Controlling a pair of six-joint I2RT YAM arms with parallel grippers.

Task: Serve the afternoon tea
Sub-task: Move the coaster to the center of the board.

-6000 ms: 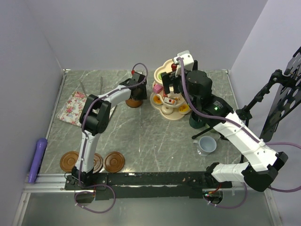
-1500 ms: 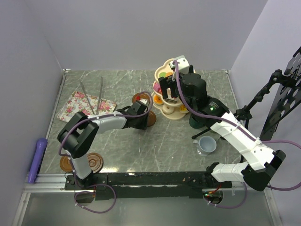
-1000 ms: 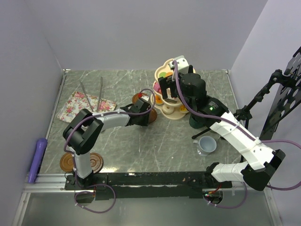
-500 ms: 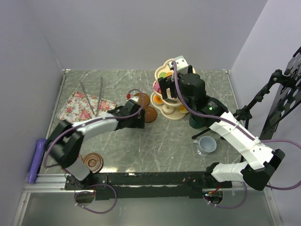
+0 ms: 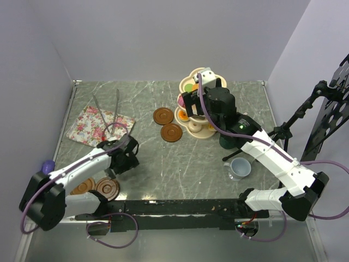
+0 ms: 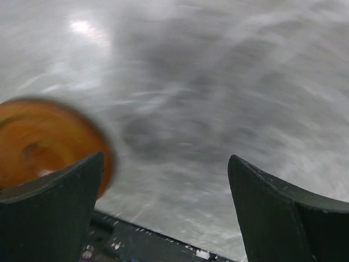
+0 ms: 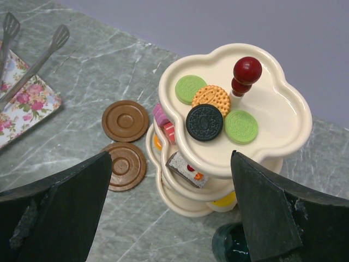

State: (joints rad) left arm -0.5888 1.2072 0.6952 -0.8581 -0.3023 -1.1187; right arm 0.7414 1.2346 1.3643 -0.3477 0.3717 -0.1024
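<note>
The cream three-tier stand (image 5: 192, 82) with its red knob (image 7: 247, 70) holds cookies and small cakes (image 7: 204, 122) at the back. Two brown saucers (image 5: 163, 115) (image 5: 171, 132) lie side by side just left of it, also in the right wrist view (image 7: 125, 120) (image 7: 124, 165). My right gripper (image 5: 195, 109) hovers open above the stand with nothing in it. My left gripper (image 5: 124, 159) is open and empty, low over the table at the near left. A blurred saucer (image 6: 43, 142) shows beside its left finger. A grey-blue mug (image 5: 239, 167) and a dark green mug (image 5: 227, 142) stand right of the stand.
A floral tray (image 5: 100, 125) with thin metal tongs (image 5: 106, 106) lies at the back left. Two more saucers (image 5: 82, 187) (image 5: 107, 188) sit near the front left rail. A purple object (image 5: 46, 165) lies by the left wall. A black frame (image 5: 327, 109) stands at the right.
My left gripper opened, leaving a saucer beside the first one at the stand, and the arm swung back to the near left. The right arm barely moved.
</note>
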